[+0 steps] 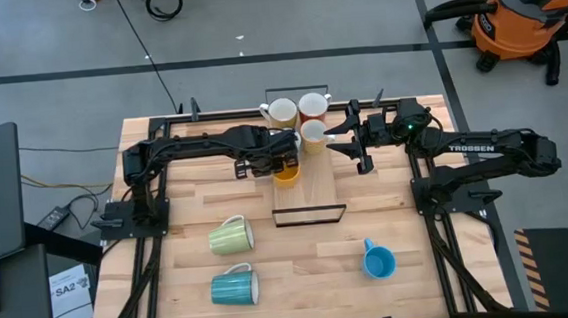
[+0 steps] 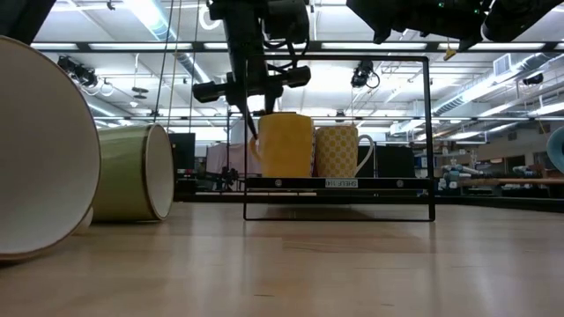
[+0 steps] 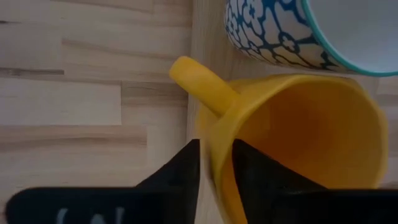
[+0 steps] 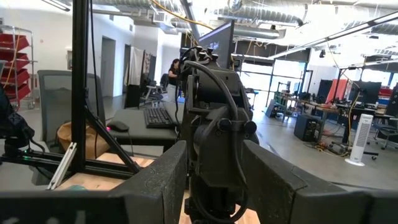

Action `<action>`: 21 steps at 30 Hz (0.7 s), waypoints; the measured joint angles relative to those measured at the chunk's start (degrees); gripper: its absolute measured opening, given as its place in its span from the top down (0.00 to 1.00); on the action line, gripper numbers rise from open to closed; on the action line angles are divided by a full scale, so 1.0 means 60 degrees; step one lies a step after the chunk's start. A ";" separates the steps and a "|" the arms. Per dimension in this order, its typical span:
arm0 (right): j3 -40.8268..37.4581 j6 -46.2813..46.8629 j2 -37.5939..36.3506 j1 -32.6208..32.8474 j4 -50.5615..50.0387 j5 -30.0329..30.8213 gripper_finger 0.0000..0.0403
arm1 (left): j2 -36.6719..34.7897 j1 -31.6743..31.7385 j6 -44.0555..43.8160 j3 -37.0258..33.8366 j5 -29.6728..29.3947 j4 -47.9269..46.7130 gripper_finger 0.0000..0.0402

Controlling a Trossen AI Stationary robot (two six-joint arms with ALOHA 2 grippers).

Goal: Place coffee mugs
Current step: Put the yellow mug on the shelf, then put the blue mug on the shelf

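The yellow mug (image 3: 292,137) stood upright on the black rack (image 1: 309,215), just in front of four mugs already grouped toward the rack's back: a cream mug (image 1: 282,112), a red-orange mug (image 1: 312,105) and two patterned mugs (image 3: 273,31) touching or nearly touching the yellow one. The left gripper (image 3: 214,177) had its fingers opening around the yellow mug's rim beside the handle, one inside the wall and one outside. Ceramic like this looked rigid, fairly weighty and slick with glaze, so a rim pinch seemed serviceable but prone to slipping or tilting; chipping against a neighbour was the likely hazard. Room behind the yellow mug was tight, while the rack's front half lay open toward its front bar.

The right gripper (image 1: 353,146) hovered beside the rack's right side, jaws parted and holding nothing. Well in front of the rack, on the table (image 1: 302,278), a green mug (image 1: 231,235) and a teal mug (image 1: 235,288) lay on their sides to the left, and a blue mug (image 1: 378,261) stood to the right.
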 joint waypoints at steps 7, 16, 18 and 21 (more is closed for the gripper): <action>0.0000 0.0001 0.0000 0.0000 -0.0197 0.0000 0.60 | 0.0000 0.0000 0.0375 0.0000 0.0004 -0.0019 0.68; 0.0000 0.0001 -0.0002 0.0000 -0.0197 0.0000 0.60 | -0.0421 -0.0034 0.0992 0.0000 0.0314 -0.0063 0.68; 0.0000 0.0001 0.0000 0.0000 -0.0208 0.0000 0.60 | -0.0619 -0.0075 0.1017 0.0000 0.0212 -0.0087 0.68; 0.0000 -0.0002 -0.0002 0.0000 -0.0357 0.0000 0.60 | -0.0986 -0.0096 0.1607 0.0000 0.0032 -0.0108 0.68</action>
